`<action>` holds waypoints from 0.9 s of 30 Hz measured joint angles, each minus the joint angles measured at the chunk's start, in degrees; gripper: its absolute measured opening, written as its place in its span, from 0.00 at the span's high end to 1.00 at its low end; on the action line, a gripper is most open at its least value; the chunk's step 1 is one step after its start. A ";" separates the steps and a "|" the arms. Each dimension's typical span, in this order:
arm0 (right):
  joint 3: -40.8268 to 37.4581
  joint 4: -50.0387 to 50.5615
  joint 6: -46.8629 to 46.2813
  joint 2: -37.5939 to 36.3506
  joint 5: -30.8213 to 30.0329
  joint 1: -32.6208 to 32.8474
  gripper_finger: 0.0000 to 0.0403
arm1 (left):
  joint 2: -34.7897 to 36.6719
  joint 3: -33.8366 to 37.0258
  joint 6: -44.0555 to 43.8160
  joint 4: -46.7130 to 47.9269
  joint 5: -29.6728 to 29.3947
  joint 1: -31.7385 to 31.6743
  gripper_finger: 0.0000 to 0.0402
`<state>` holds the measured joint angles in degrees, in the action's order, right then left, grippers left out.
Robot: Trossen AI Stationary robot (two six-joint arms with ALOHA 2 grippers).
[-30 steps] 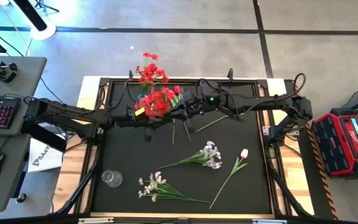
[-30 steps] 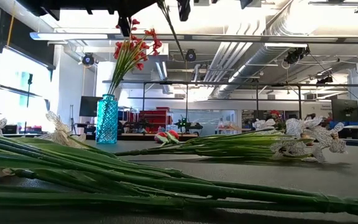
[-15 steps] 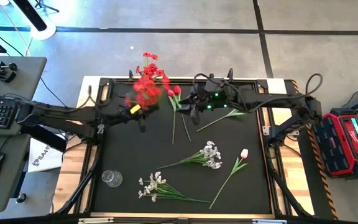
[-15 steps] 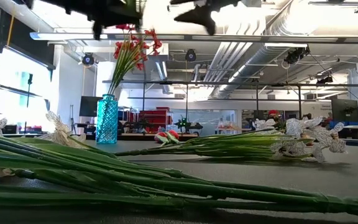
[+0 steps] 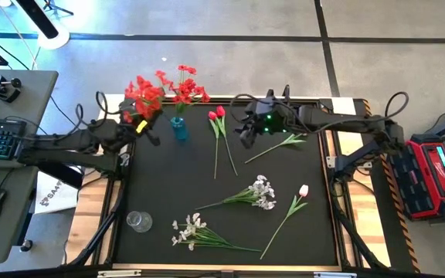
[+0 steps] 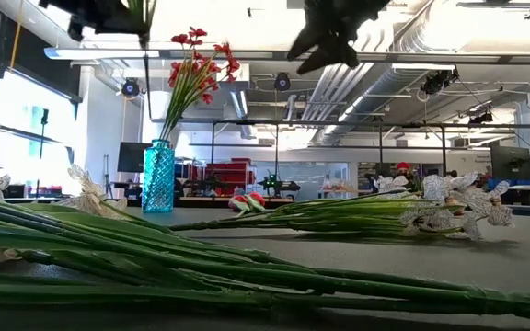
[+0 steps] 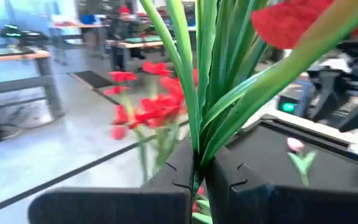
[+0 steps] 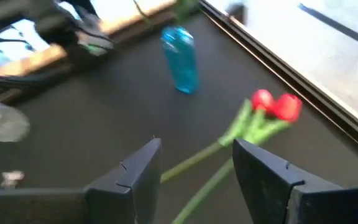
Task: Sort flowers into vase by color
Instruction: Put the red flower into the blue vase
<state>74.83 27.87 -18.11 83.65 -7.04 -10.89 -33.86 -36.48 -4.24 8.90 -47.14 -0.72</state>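
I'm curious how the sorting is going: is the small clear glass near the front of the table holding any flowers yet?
No. In the high view the clear glass stands empty, while a white spray lies flat on the mat beside it.

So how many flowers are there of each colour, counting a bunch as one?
Red bunches: 2, one in the left gripper
Red tulips: 2
Pink tulips: 1
White sprays: 2
Green stem, bloom unclear: 1
Total: 8

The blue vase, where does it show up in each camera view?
High view: the blue vase stands near the table's far edge, left of centre.
Low view: left of centre, holding red flowers.
Left wrist view: not visible.
Right wrist view: upper middle.
Shared landmark: the red tulips lying beside it.
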 joint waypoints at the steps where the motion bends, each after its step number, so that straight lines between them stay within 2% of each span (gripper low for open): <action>1: 0.00 0.00 0.00 0.03 0.00 -0.23 0.54 | 0.08 0.07 0.05 0.50 -0.04 -0.69 0.99; 9: 0.00 -1.01 0.07 0.03 0.30 -1.50 0.55 | -3.18 0.12 1.34 0.07 5.74 -9.81 0.99; 14: 0.00 0.32 0.09 0.03 -0.08 -1.52 0.55 | -5.34 0.12 -0.03 -3.59 10.26 -14.20 0.99; 21: 0.00 0.72 0.35 0.03 -0.49 -1.54 0.55 | -7.09 0.12 -1.94 -5.20 15.18 -17.02 0.99; 27: 0.00 1.91 0.57 0.03 -1.58 -1.70 0.55 | -9.07 0.12 -5.70 -2.72 16.02 -17.28 0.99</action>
<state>74.83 29.78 -17.54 83.68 -8.62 -12.59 -42.93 -36.36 -9.94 6.18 -31.13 -18.00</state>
